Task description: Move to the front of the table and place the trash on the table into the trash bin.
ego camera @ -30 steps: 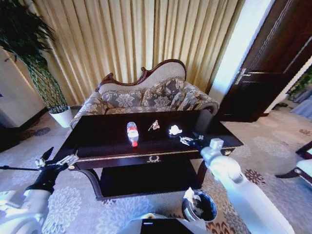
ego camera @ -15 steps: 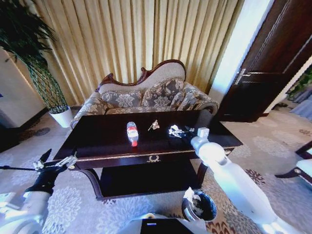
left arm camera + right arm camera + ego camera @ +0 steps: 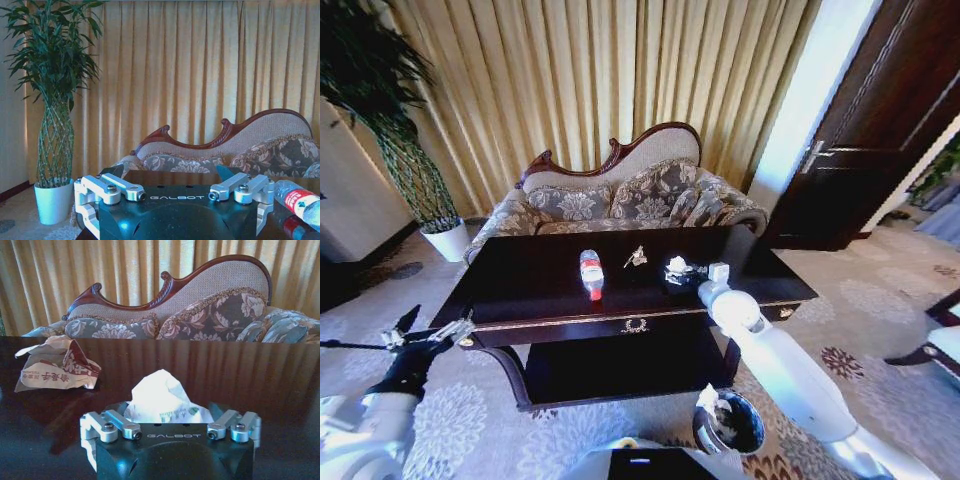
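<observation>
White paper wad (image 3: 677, 265) sat on the table (image 3: 530, 285) as the right gripper (image 3: 682, 273) slid in from the near edge, closing distance. From the right wrist, the wad (image 3: 162, 400) lay between spread jaws, ungrasped. The left gripper (image 3: 420, 335) idled, open.

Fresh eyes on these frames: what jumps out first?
The right gripper reaching over the dark table, its jaws open around a white paper wad. Next, the red-capped bottle lying mid-table with a crumpled wrapper beside the wad. The left gripper hangs open off the table's left corner, and the trash bin sits on the carpet near the robot's base.
</observation>
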Tool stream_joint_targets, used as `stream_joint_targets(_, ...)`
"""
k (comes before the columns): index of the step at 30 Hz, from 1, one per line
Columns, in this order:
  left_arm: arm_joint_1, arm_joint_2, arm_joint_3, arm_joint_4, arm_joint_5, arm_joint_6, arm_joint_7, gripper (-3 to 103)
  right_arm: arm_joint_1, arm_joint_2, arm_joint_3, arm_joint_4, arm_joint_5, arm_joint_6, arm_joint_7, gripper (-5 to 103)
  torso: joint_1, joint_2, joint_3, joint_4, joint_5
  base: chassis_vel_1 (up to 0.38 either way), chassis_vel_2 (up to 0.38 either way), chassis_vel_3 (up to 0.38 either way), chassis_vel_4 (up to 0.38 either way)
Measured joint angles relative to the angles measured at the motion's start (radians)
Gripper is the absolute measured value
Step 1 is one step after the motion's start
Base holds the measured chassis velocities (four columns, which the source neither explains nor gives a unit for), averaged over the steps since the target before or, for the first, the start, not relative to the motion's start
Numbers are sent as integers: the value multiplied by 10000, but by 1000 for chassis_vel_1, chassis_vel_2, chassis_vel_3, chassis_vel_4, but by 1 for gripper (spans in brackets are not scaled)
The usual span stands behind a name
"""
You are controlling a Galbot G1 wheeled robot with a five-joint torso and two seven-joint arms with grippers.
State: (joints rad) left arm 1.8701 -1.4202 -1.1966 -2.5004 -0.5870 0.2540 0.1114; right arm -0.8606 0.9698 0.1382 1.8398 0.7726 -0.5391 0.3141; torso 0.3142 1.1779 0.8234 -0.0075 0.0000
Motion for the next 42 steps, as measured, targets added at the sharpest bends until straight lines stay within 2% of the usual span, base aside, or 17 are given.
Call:
stream_joint_targets(3, -12, 16, 15, 1, -2, 0, -1, 100, 0, -51, 46, 0, -14, 21, -1, 78, 0, 0, 0, 0, 0, 0, 0, 0, 0)
stream_joint_targets(5, -18, 24, 23, 2, -3, 0, -2, 100, -3, -64, 67, 4, -19, 33, -3, 78, 0, 0, 0, 0, 0, 0, 0, 0, 0)
stream_joint_targets(8, -25, 34, 46, 3, -3, 0, -2, 100, -32, -87, 107, 53, -28, 62, -4, 61, -1, 0, 0, 0, 0, 0, 0, 0, 0)
stream_joint_targets(11, -25, 27, 57, 3, -3, 0, -3, 100, -53, -94, 123, 84, -30, 79, -6, 56, 0, 0, 0, 0, 0, 0, 0, 0, 0)
stream_joint_targets(12, -18, 17, 62, 4, -3, 0, -2, 100, -76, -102, 146, 107, -31, 91, -7, 44, 0, 0, 0, 0, 1, 0, 0, 0, 0)
stream_joint_targets(15, -6, 15, 63, 4, -3, -2, -2, 100, -102, -117, 176, 126, -33, 97, -7, 39, -1, 1, -1, 0, 1, 0, 0, 0, 0)
stream_joint_targets(19, -12, 21, 64, 4, -6, -12, 0, 100, -161, -177, 293, 196, -29, 126, -13, 18, -1, 1, 0, 0, 0, 0, 0, 0, 0)
stream_joint_targets(21, -14, 24, 67, 4, -6, -13, 0, 100, -170, -187, 313, 210, -25, 132, -13, 18, -1, 0, -1, 0, 1, 0, 0, 0, 0)
stream_joint_targets(24, -26, 27, 158, 4, -6, -17, 4, 100, -325, -224, 533, 359, 4, 329, -17, 3, -1, 1, -1, 0, 1, 0, 0, 0, 0)
stream_joint_targets(27, -35, 24, 198, 5, -5, -18, 5, 100, -465, -234, 728, 470, 5, 495, -18, 1, -1, 0, -1, 1, 1, 0, 0, 0, 0)
stream_joint_targets(31, -111, 29, 314, 4, -17, -21, 5, 100, -1310, -324, 1795, 1025, -53, 1392, -140, 0, 0, 1, -1, 4, -1, 0, 0, 0, 0)
stream_joint_targets(32, -111, 29, 314, 4, -17, -21, 5, 100, -1310, -324, 1795, 1025, -53, 1392, -140, 0, 0, 1, -1, 4, -1, 0, 0, 0, 0)
stream_joint_targets(34, -224, 52, 354, 37, -53, -22, 5, 100, -2436, -424, 2596, 1642, -365, 2270, -303, 0, -1, 0, -1, -3, 6, 0, 0, 0, 0)
stream_joint_targets(35, -274, 53, 356, 69, -55, -21, 5, 100, -2814, -441, 2864, 1909, -419, 2454, -315, 0, -1, 1, -1, -2, 3, 0, 0, 0, 0)
stream_joint_targets(37, -301, 48, 355, 89, -56, -18, 5, 100, -3092, -441, 3048, 2117, -439, 2561, -322, 0, -1, 1, -1, -4, 1, 0, 0, 0, 0)
stream_joint_targets(40, -342, 2, 253, 163, -186, 38, 9, 100, -4728, -194, 4139, 3415, -653, 2916, -445, 0, -2, 2, -2, 0, -1, 0, 0, 0, 0)
stream_joint_targets(42, -338, 2, 244, 171, -196, 38, 10, 100, -4899, -131, 4213, 3537, -715, 2950, -459, 0, -3, 2, -2, 2, -2, 0, 0, 0, 0)
